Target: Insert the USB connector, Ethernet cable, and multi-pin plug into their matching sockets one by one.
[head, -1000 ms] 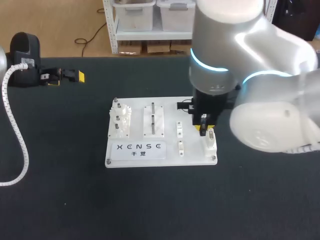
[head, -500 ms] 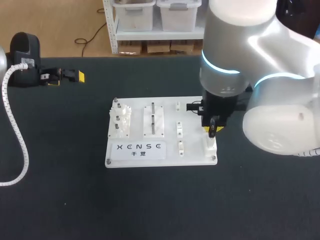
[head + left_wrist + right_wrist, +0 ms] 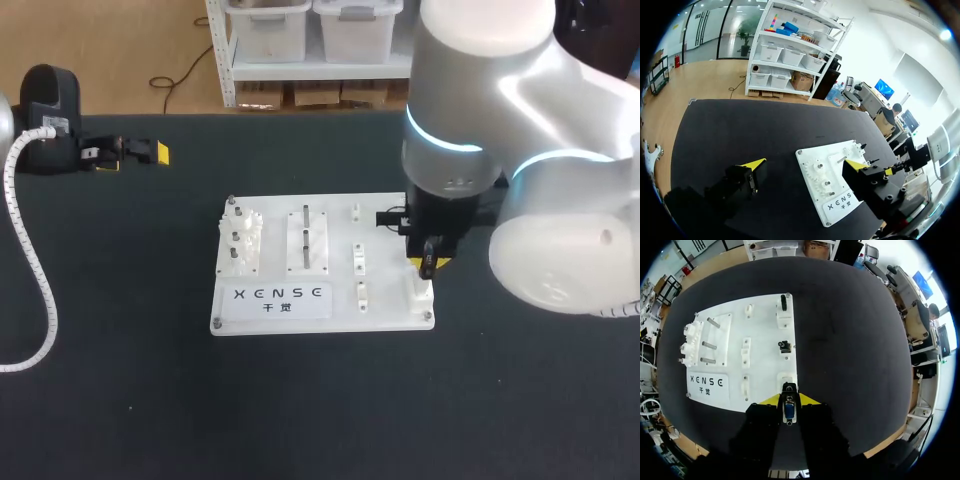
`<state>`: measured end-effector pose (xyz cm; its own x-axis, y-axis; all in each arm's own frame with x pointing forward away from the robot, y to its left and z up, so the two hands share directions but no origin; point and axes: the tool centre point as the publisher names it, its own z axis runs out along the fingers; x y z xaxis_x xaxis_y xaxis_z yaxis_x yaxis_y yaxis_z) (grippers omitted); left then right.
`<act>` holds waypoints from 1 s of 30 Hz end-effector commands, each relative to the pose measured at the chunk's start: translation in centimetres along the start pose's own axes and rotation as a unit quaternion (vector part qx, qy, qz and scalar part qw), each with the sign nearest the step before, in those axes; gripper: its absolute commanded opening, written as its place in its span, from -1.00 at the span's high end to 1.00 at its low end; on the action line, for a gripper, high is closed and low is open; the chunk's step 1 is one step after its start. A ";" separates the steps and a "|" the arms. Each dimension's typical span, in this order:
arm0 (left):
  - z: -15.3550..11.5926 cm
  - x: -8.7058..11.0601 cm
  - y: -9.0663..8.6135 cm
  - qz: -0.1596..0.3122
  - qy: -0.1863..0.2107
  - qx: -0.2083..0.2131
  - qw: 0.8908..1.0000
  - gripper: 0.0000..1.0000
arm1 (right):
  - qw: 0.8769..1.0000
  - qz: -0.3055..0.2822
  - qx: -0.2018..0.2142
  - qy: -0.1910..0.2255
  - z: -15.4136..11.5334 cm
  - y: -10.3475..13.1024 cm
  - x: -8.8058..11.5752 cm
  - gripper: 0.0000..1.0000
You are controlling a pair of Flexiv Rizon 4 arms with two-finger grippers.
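Between the 2 yellow-tipped fingers of my right hand sits the multi-pin plug, clamped from both sides. The plug's long axis runs along the fingers, and its mating end points away from the wrist, down toward the board.

Directly ahead of the fingertips lies the nearest socket, a white block at the board's right edge. In the head view, the right hand hangs just above this block, with the fingers near vertical. Whether the plug's tip already touches the socket mouth cannot be told from either view.

The coming move turns on 1 relation: plug axis and socket opening appear to line up, with the socket straight ahead along the fingers. My judgement is that a straight push along that axis is called for, with no sideways correction evident.

Farther ahead on the same edge of the board stand the middle socket and the far socket.

My left hand rests at the far left of the table, well apart from the board. Its fingers are spread and hold nothing. The right arm is the nearer arm.
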<state>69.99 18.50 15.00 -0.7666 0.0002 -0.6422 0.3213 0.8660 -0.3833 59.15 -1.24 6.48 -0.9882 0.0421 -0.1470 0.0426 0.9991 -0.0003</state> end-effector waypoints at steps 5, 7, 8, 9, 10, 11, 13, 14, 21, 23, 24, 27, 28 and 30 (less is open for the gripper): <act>0.0 0.0 0.0 0.000 0.000 0.000 1.000 -1.00 | 1.000 0.003 -0.001 -0.003 0.1 0.0 0.2 1.00; 0.0 0.0 0.0 0.000 0.000 0.000 1.000 -1.00 | 1.000 0.004 -0.001 -0.003 0.1 0.1 0.2 1.00; 0.0 0.0 0.0 0.000 0.000 0.000 1.000 -1.00 | 1.000 0.004 -0.001 -0.003 0.1 0.1 0.2 1.00; 0.0 0.0 0.0 0.000 0.000 0.000 1.000 -1.00 | 1.000 0.004 -0.002 -0.004 0.2 0.1 0.2 1.00; 0.0 0.0 0.0 0.000 0.000 0.000 1.000 -1.00 | 1.000 0.004 -0.002 -0.004 0.2 0.2 0.1 1.00; 0.0 0.0 0.0 0.000 0.000 0.000 1.000 -1.00 | 1.000 0.004 -0.002 -0.004 0.2 0.2 0.1 1.00; 0.0 0.0 0.0 0.000 0.000 0.000 1.000 -1.00 | 1.000 0.004 -0.003 -0.004 0.2 0.3 0.1 1.00; 0.0 0.0 0.0 0.000 0.000 0.000 1.000 -1.00 | 1.000 0.003 -0.003 -0.004 0.2 0.3 0.1 1.00; 0.0 0.0 0.0 0.000 0.000 0.000 1.000 -1.00 | 1.000 0.005 -0.001 -0.004 0.3 0.2 -0.1 1.00; 0.0 0.0 0.0 0.000 0.000 0.000 1.000 -1.00 | 1.000 0.005 0.000 -0.004 0.3 0.1 -0.1 1.00; 0.0 0.0 0.0 0.000 0.000 0.000 1.000 -1.00 | 1.000 0.006 0.000 -0.004 0.3 0.1 -0.2 1.00; 0.0 0.0 0.0 0.000 0.000 0.000 1.000 -1.00 | 1.000 0.006 0.001 -0.004 0.3 0.0 -0.2 1.00; 0.0 0.0 0.0 0.000 0.000 0.000 1.000 -1.00 | 1.000 0.007 0.001 -0.004 0.3 0.0 -0.2 1.00; 0.0 0.0 0.0 0.000 0.000 0.000 1.000 -1.00 | 1.000 0.008 0.001 -0.004 0.3 0.0 -0.2 1.00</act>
<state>69.99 18.50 15.00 -0.7666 0.0002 -0.6422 0.3213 0.8660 -0.3833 59.41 -1.16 6.34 -0.9869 0.0550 -0.1520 0.0555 0.9985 0.0011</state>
